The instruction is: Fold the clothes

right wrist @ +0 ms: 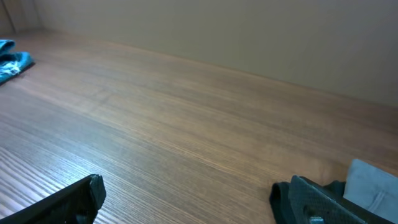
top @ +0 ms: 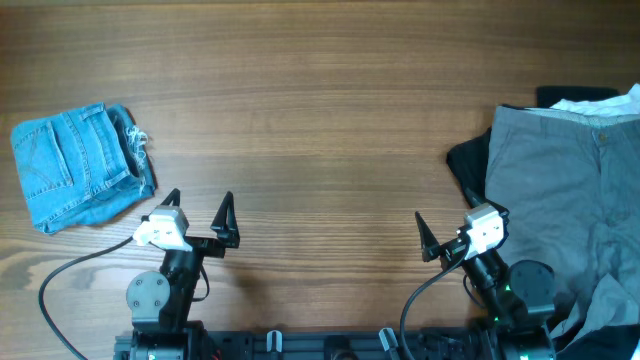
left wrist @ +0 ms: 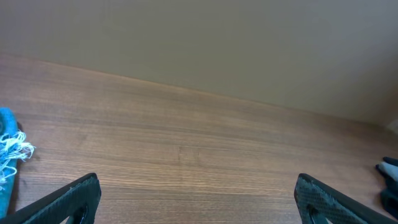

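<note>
The grey trousers (top: 565,190) lie heaped at the right end of the wooden worktop (top: 320,100), waistband toward the far side with a button showing, and they run off the right edge of the overhead view. A strip of whitish lining (top: 585,103) peeks out just past the waistband. A black garment (top: 468,160) sticks out from under the trousers' left edge (a bit more black shows at the far corner too). Over at the left end, well apart from all that, sit the small denim shorts (top: 75,165), lying as a rough square with a frayed hem on their right side. Both arms stand at the near edge with bare wood between them. The left gripper (top: 199,200) hovers near the shorts' lower right corner, touching nothing, its jaws spread wide and empty; its wrist camera catches a strip of the blue denim with its white fraying at the far left. The right gripper (top: 443,210) sits just beside the black garment, jaws likewise wide apart with nothing in them. Grey cloth shows by its right finger (right wrist: 311,196) in the wrist view, though I can't tell if they touch.
</note>
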